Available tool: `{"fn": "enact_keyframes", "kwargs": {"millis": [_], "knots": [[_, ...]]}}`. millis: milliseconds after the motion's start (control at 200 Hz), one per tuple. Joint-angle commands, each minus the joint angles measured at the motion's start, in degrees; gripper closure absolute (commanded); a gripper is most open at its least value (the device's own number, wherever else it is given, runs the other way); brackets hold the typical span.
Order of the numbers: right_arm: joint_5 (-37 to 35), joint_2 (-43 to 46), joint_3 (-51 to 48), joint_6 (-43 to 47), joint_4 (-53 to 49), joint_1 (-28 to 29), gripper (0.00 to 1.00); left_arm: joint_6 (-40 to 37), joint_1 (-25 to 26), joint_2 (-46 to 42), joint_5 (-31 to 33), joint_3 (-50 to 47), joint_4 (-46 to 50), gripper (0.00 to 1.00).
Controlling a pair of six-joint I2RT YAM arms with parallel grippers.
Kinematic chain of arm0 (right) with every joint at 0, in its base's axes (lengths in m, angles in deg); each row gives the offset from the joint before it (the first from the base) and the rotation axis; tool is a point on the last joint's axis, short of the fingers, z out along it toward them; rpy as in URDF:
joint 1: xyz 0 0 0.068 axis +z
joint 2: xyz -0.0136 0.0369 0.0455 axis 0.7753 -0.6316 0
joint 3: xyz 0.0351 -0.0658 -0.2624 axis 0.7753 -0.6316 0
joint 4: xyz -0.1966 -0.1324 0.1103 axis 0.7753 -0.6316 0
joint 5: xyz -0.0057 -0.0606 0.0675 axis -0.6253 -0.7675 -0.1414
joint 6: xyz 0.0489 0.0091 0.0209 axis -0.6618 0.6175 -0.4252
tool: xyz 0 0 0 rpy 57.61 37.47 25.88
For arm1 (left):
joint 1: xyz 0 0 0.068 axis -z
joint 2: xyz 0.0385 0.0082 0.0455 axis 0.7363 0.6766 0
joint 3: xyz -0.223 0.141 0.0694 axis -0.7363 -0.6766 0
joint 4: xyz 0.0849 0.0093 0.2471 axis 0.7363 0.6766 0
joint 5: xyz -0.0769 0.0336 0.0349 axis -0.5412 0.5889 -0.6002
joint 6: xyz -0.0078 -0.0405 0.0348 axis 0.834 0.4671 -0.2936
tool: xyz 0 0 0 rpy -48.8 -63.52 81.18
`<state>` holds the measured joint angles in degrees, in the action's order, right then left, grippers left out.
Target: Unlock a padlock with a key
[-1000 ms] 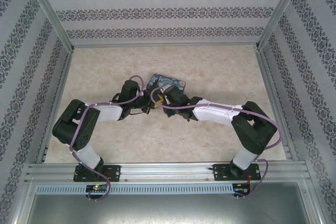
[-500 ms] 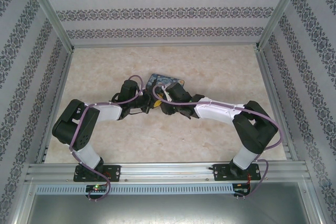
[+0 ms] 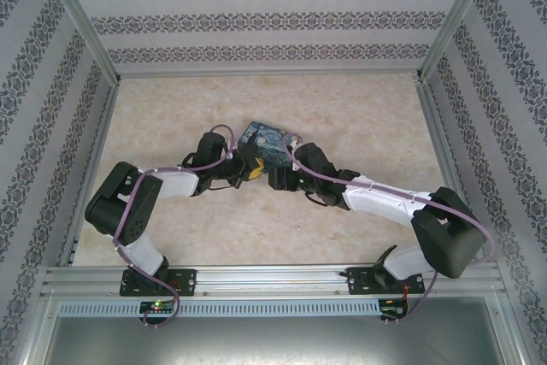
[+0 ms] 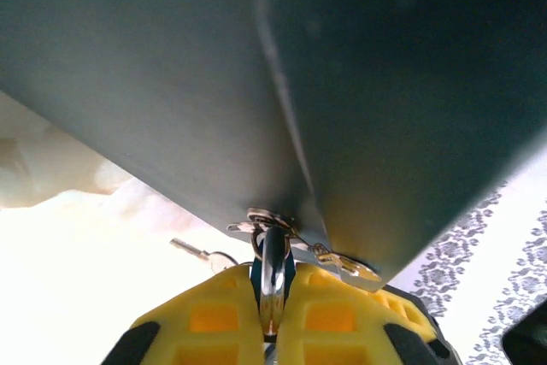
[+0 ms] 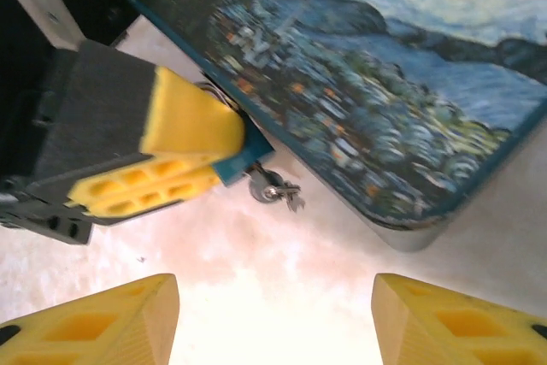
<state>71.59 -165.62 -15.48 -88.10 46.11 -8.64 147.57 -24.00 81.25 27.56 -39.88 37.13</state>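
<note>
Left gripper (image 4: 272, 290) pinches padlock (image 5: 246, 160) at box (image 5: 385, 83) edge; hold it steady. Right gripper (image 5: 273, 297) spread above desk (image 5: 256, 250): lower onto key (image 4: 190, 250) near padlock, pinch head squarely.

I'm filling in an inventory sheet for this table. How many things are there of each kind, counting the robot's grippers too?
2 yellow-fingered grippers: left gripper, right gripper
1 dark-blue painted box
1 small teal-blue padlock, clamped in the left jaws
2 slim metal keys that I can make out
Total: 6
</note>
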Motion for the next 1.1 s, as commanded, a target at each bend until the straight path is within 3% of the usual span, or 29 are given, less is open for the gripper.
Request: {"fn": "enact_keyframes", "kwargs": {"millis": [0,140,325,804,959,1094], "knots": [[0.0,0.3,-1.5,-8.6,6.0,1.5,0.38,-3.7,1.1,-0.2,-0.7,-1.5,2.4,0.81],[-1.4,-0.8,-1.8,-11.0,8.1,2.4,0.36,-3.6,1.4,-0.8,-0.3,-2.8,2.0,0.58],[-2.1,-1.5,-2.2,-13.6,9.9,2.7,0.34,-4.9,1.4,-5.3,1.5,-3.1,5.7,0.40],[-1.4,-6.5,-2.6,-16.8,13.9,4.2,0.34,-15.3,-1.6,-15.5,10.7,6.2,25.4,0.15],[-1.4,-8.7,-1.3,-16.6,14.2,2.3,0.35,-20.0,-2.2,-15.0,13.5,10.8,30.9,0.02],[-0.7,-10.1,0.3,-16.2,14.2,-1.0,0.35,-22.7,-2.3,-14.7,14.8,12.7,33.3,0.00]]}}
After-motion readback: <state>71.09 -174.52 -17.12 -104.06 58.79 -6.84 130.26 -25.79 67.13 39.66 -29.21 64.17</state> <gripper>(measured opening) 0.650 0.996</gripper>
